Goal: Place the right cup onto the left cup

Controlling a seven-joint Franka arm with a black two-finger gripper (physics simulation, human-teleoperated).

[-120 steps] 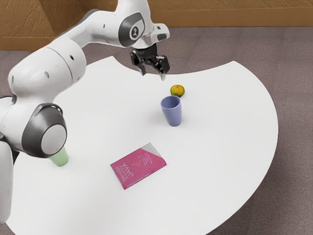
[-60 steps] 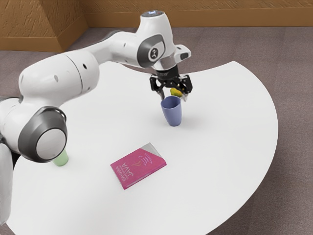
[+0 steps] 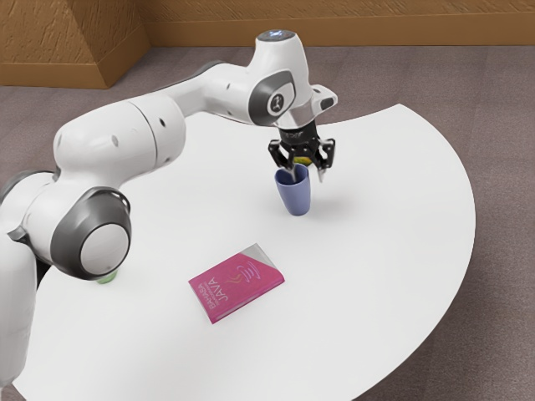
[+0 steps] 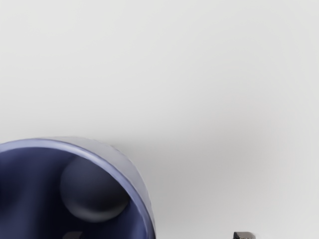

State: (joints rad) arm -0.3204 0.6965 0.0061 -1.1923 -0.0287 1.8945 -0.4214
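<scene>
While the gripper [image 3: 308, 176] is positioned at its rim, the blue cup [image 3: 296, 196] stands upright on the table [image 3: 384, 251], mouth up. The wrist view shows the cup's open interior and round base, with a soft shadow on the table just beside it.

The gripper is set wide and points downward. Its two fingertips [image 4: 244, 235] stand well apart: one is over the cup's mouth, the other is outside the wall. Neither visibly presses on the wall. The depth of the first fingertip relative to the rim cannot be determined.

The fruit [image 3: 302, 159], yellow, is near the blue cup, behind it in the exterior view, and is partly covered by the gripper. The book [image 3: 236, 284] lies flat between the two cups, toward the exterior view's lower edge. Its cover is pink, with a pale corner and the word JAVA.

The green cup [image 3: 107, 278] is on the table toward the exterior view's left, well apart from the blue cup. The arm [image 3: 117, 142] hides most of it; only a small lower portion is visible.

Beyond the curved table edge are a grey-brown floor [image 3: 501, 167] and a brown wall [image 3: 334, 32].
</scene>
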